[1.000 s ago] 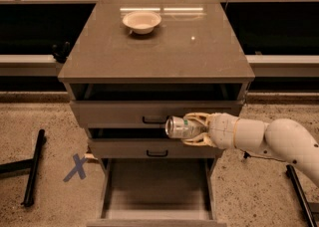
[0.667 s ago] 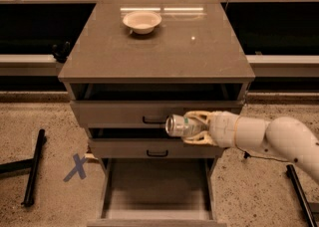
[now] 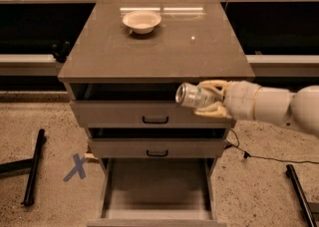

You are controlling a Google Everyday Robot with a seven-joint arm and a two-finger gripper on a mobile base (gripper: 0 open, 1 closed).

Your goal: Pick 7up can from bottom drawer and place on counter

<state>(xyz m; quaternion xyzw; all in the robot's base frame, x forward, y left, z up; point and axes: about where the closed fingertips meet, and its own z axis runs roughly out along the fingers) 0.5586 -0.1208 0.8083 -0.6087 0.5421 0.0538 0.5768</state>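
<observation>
Camera view, only one. Gripper (image 3: 203, 99) sits in front of the cabinet's right side, level w/ the dark gap under the counter (image 3: 149, 54). It is clamped on the 7up can (image 3: 192, 95), one cream finger above the can and one below. Can lies sideways in the grip, silvery end pointing picture-left, away from the wrist, clear of every surface. White arm (image 3: 279, 106) runs off from the gripper to the right edge.

Counter is just above and behind the gripper. White bowl (image 3: 142, 21) stands on it, well up and left of the gripper, near the back edge. Top drawer (image 3: 124, 114) front is right behind and below the can. Mid drawer (image 3: 157, 148) is lower down. Bottom drawer (image 3: 157, 186) is pulled out, well below and a bit left of the gripper, flat floor showing.

Floor: blue X mark (image 3: 77, 167) far down-left of the gripper, black bar (image 3: 33, 166) beyond that, thin black cable (image 3: 259, 158) below-right.
</observation>
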